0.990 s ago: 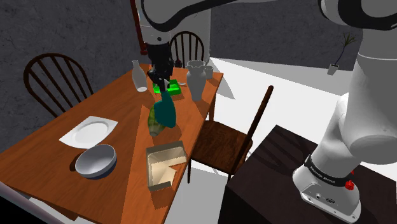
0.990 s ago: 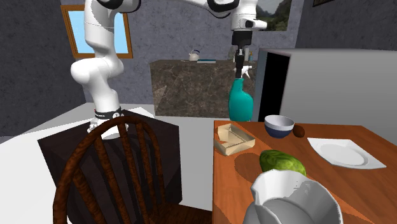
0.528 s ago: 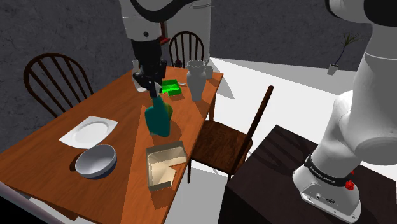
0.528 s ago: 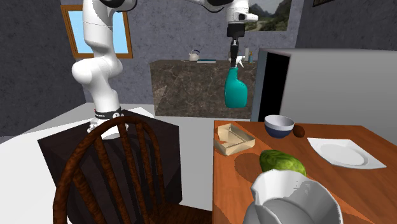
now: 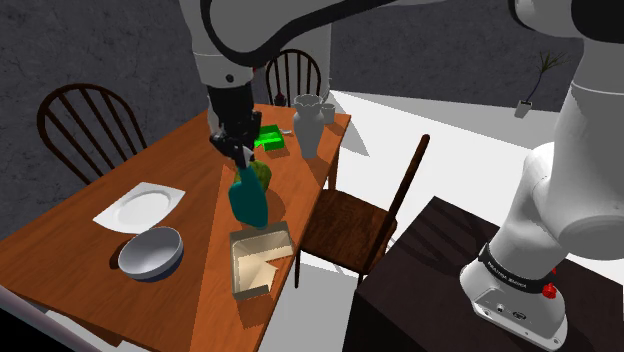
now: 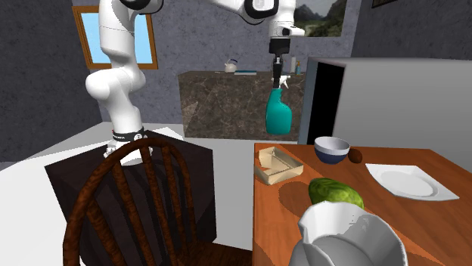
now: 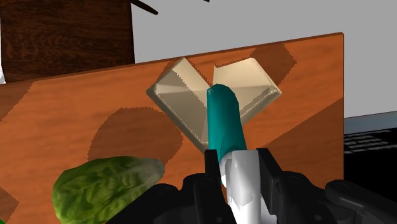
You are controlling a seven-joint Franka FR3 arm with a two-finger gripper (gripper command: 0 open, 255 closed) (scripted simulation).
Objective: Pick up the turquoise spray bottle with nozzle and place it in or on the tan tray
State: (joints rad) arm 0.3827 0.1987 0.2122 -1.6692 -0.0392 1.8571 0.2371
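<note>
**Short or crooked drop at the tray's rim**

Spread over the wooden dining table (image 5: 120, 250): a white plate (image 5: 143, 207), a bowl (image 5: 151, 252) and a leafy green vegetable (image 6: 335, 193), all near enough to be clipped by a wide swing.

Set by the table edge toward the stand, the tan tray (image 5: 236, 265). Shallow and low-walled, close enough to that edge to be pushed off by a hard landing.

Hanging upright in the air, clear of the table, the turquoise spray bottle (image 5: 248, 200). Lined up over the tray's middle in the wrist view, yet seemingly above its far rim in the shoulder view. If let go here, might land base-first on a wall and tip out.

Tall and narrow-based, so apt to topple even inside the tray when dropped from any height.

Clamped at the white nozzle head (image 7: 242, 184) by the black gripper (image 5: 236, 150), fingers pressed to either side. High, small hold, likely to let the body swing or twist during a quick descent.
</note>
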